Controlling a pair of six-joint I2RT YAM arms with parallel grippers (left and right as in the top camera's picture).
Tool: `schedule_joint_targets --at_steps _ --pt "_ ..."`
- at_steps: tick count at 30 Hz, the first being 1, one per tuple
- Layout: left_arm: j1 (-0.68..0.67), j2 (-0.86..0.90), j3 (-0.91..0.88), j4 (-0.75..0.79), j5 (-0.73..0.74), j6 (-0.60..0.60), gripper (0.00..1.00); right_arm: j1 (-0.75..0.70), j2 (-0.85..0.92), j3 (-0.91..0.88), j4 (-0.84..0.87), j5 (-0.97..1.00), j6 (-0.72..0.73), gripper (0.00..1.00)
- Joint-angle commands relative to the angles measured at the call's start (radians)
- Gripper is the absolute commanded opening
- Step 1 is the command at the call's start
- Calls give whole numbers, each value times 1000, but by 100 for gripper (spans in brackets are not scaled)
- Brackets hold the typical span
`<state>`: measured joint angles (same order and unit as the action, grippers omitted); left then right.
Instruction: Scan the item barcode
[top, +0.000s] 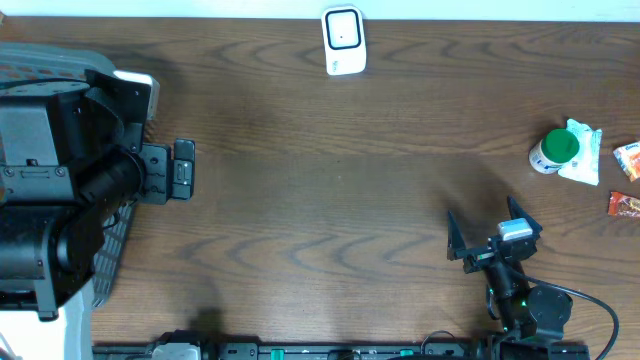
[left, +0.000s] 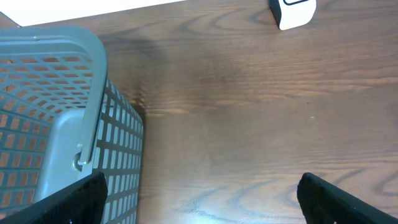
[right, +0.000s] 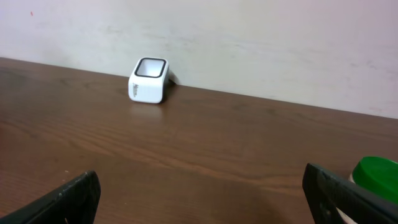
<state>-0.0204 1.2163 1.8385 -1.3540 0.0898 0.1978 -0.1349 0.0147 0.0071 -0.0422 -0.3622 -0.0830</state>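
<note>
**Holding both grippers wide, well away from the scanner**

Seeing the white scanner (top: 343, 40) upright at the far edge of the wooden table (top: 320, 200), close to the pale wall, with its dark-rimmed window facing up and towards the arms. Taking it as the mark for everything else.

Placing the left gripper (left: 202, 205) well to the left of the scanner and nearer the front, with jaws spread wide over bare wood and gripping nothing. Noting a grey mesh basket (left: 56, 112) just beside its left finger, farther left of the scanner again, and largely covered by the left arm (top: 50, 190) in the overhead view.

Placing the right gripper (top: 488, 228) to the right of the scanner and well towards the front edge. Likewise spread wide and closed on nothing, looking across open table at the scanner in its wrist view.

Finding the green-capped bottle (top: 556, 150) far to the right of the scanner and a little nearer the front, resting on the table and touching a white packet (top: 585, 160) — well apart from both grippers, though closer to the right one. Cannot tell whether upright or on its side. Catching only its green cap at the right edge of the right wrist view. Spotting two small snack packets (top: 627, 160) farther right still — cut off by the edge of the overhead view. Cannot make out a barcode on any of them.
</note>
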Motion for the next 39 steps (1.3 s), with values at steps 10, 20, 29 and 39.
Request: schedule_joint_targets --at_steps 10,20,29,39 --pt "4 -2 2 0 -13 -9 98 11 -10 -2 -16 146 112 99" --pt "4 -2 2 0 -13 -10 98 10 -9 -2 -14 144 112 99" --pt "4 -2 2 0 -13 -10 98 10 -9 -2 -14 144 112 99" --pt "4 -2 2 0 -13 -9 98 10 -9 -2 -14 144 113 99"
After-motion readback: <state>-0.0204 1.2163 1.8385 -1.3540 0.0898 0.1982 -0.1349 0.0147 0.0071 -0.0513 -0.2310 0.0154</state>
